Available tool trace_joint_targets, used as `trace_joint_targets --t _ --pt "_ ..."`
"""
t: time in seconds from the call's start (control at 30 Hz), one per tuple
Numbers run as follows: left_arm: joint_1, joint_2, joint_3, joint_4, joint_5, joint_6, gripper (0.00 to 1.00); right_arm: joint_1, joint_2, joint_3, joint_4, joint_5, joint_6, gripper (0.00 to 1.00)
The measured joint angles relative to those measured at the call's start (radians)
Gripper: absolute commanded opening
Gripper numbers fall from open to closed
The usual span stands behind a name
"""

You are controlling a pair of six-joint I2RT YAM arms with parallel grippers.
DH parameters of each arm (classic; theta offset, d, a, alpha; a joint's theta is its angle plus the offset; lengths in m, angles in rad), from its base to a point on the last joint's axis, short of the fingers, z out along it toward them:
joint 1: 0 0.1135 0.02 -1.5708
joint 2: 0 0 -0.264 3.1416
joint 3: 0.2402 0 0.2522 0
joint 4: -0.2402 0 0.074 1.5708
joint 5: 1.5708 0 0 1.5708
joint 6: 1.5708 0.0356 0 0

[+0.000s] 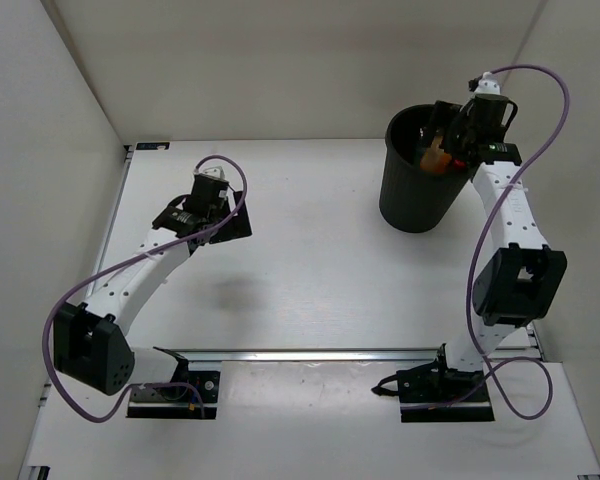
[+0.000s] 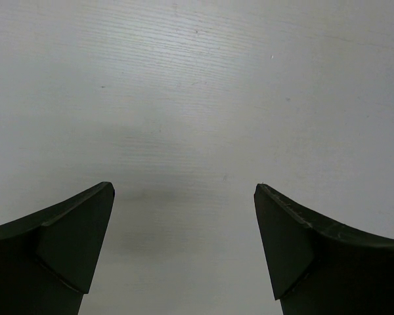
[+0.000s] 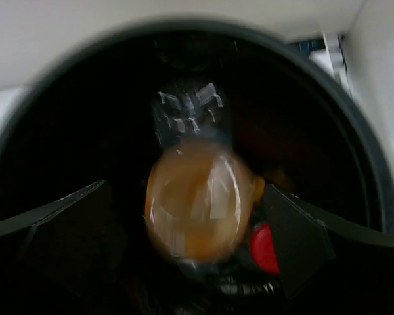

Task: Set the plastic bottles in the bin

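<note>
Orange bottle (image 3: 197,200) seen squat and blurred, end-on, inside the mouth of the bin (image 3: 203,27), between the two fingers of the right claw (image 3: 185,190). Right claw spread wide and gripping nothing: a clear dark gap showed between the bottle and the finger on the left of the wrist view, and the bottle sat very close to the other finger; could not tell whether it touched there. In the top view the same bottle (image 1: 435,158) showed as an orange patch within the bin rim, just below the right claw (image 1: 450,135), which hung over the far right side of the opening. Deeper in the bin: a red cap (image 3: 266,246) low and right of the orange bottle, and a clear bottle (image 3: 184,111) with glints on it beyond; its label not readable. Bin (image 1: 415,200) stood upright, black, at the far right of the table (image 1: 310,270). Left claw (image 2: 184,190) well apart at the left, also spread wide, holding nothing, only bare table (image 2: 197,79) beneath it; the top view placed the left claw (image 1: 208,205) at mid-depth.
</note>
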Motion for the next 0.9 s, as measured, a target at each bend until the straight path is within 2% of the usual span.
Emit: trace_joint_targets --t 0.23,0.33,0.4,0.53,0.6,0.67,0.77,0.9 --pt "0.021 -0.023 0.005 0.001 -0.001 0.003 0.99 0.056 -0.028 0.045 -0.138 0.089 -0.044 0.99" --pt "0.037 -0.039 0.005 -0.005 -0.002 0.008 0.98 0.13 -0.089 0.089 -0.199 0.163 -0.053 0.99" --pt "0.048 -0.049 0.005 -0.009 -0.003 0.014 0.99 0.194 -0.171 0.053 -0.214 0.212 -0.061 0.99" --pt "0.069 -0.083 0.005 -0.027 -0.008 0.026 0.99 0.387 -0.446 -0.192 -0.204 0.32 -0.061 0.99" --pt "0.084 -0.116 0.005 -0.037 -0.013 0.034 0.99 0.456 -0.568 -0.299 -0.216 0.291 -0.036 0.99" --pt "0.096 -0.155 0.005 -0.047 -0.021 0.038 0.98 0.473 -0.661 -0.404 -0.215 0.261 0.0 0.99" --pt "0.112 -0.214 0.0 -0.067 -0.043 0.042 0.99 0.521 -0.763 -0.589 -0.232 0.246 0.068 1.0" --pt "0.121 -0.265 -0.018 -0.095 -0.076 0.039 0.99 0.579 -0.78 -0.751 -0.253 0.174 0.135 0.99"
